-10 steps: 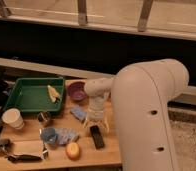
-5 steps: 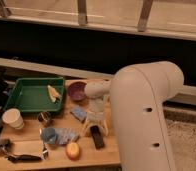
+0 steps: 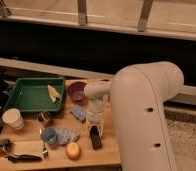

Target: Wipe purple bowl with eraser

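Purple bowl [image 3: 77, 91] upright near table [image 3: 83, 150] back edge — black eraser [image 3: 96, 139] flat, seemingly just beneath end effector [image 3: 94, 128].

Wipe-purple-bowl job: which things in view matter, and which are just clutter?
Job: purple bowl, beside the green tray; eraser, black, lying flat; gripper, down at the eraser's far end.
Lying about: green tray, blue sponge, white cup, round orange object.
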